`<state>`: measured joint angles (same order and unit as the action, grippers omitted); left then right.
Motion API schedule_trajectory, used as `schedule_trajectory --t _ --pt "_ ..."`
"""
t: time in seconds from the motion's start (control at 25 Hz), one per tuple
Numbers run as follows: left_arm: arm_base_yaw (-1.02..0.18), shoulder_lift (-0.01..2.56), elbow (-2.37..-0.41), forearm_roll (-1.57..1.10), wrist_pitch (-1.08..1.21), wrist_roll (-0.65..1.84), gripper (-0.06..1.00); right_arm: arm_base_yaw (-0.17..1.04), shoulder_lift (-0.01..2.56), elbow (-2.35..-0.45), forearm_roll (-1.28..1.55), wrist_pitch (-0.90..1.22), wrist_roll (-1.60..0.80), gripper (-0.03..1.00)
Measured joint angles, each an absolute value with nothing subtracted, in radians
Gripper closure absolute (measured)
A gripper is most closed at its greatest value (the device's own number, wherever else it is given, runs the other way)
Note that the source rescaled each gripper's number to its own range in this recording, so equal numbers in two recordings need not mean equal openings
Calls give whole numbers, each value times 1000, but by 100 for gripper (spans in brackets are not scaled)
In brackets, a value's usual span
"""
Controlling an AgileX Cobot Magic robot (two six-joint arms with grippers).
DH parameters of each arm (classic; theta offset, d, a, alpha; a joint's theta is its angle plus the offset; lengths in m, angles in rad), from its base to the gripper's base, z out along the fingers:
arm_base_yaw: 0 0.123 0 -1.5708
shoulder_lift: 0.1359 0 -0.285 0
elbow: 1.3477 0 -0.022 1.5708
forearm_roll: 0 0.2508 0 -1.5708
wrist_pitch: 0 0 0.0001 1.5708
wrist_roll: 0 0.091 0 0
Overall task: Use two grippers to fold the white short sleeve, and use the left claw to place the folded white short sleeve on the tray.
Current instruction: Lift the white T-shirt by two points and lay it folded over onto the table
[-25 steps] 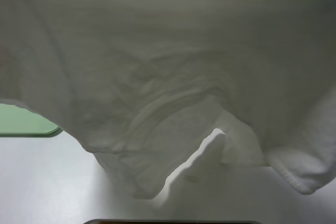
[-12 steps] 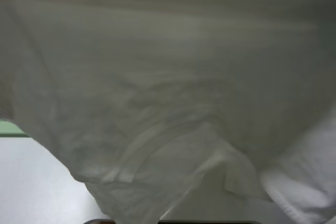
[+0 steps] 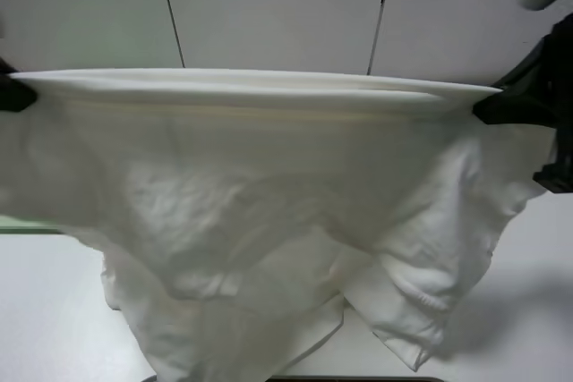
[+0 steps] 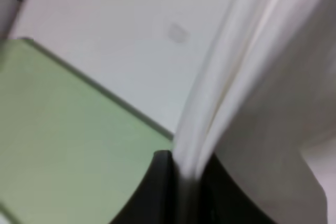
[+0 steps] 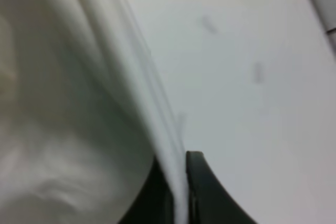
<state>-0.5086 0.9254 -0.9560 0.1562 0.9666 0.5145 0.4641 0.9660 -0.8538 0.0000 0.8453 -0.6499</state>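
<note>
Shirt aloft. Left gripper point(image 4: 184, 174) and right gripper point(image 5: 177, 179) each pinch an end of the white short sleeve point(image 3: 269, 194). Top edge taut between them, body hanging, lower folds near the counter point(image 3: 54, 310). Best to hold that edge level and lower both ends evenly so the fold lands flat. Green tray point(image 4: 63, 129) lies beneath the left gripper. Counter pale, smooth; panelled wall point(image 3: 269, 6) behind.

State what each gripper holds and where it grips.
Both hold the white short sleeve: left gripper pinches one end of its stretched top edge, right gripper the other end.
</note>
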Motion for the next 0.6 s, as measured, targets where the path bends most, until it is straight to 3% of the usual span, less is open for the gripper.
schedule_trajectory --t 0.6 --pt "-494 1471 -979 688 387 201 93 276 1297 -853 -239 353 -645 97"
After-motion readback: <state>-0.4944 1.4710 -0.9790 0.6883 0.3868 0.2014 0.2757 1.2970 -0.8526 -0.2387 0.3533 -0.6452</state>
